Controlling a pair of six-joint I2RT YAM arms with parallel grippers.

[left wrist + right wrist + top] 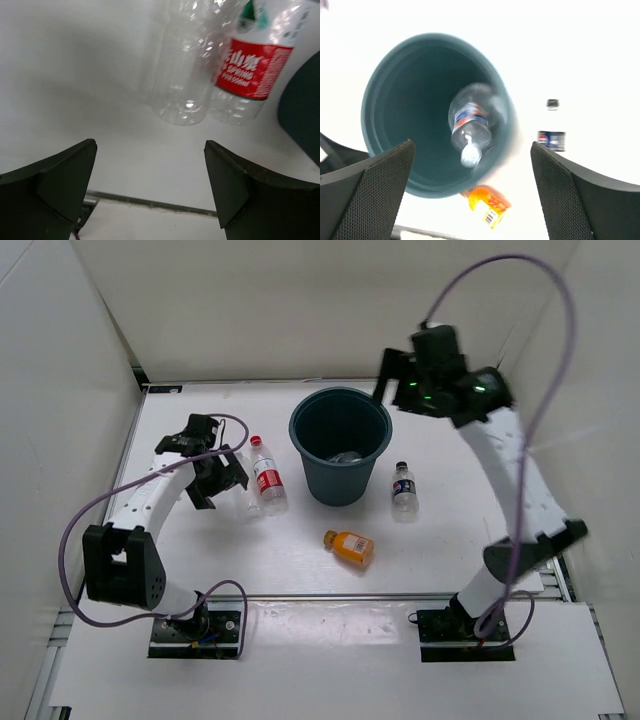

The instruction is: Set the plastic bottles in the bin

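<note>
The left end effector (150, 144) and right end effector (472, 145) are both apart. Left of the bin (340, 490), the left one should hug just 1 plain bottle (180, 85).

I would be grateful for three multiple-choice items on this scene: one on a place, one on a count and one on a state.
1. Where does the squat orange plastic bottle lie relative to the dark teal round plastic bin?
A) inside it
B) on the table, on the arm-base side of it
C) balanced on its rim

2. How many bottles lie inside the bin?
A) one
B) none
C) three

3. How does the right pincer stand?
A) shut on a bottle
B) shut on the bin's rim
C) open and empty

Answers:
1 B: the top view shows it on the table, nearer the arm bases than the bin.
2 A: the right wrist view shows a single clear plastic bottle at the bin's bottom.
3 C: its fingers stand wide apart with nothing gripped.
</note>
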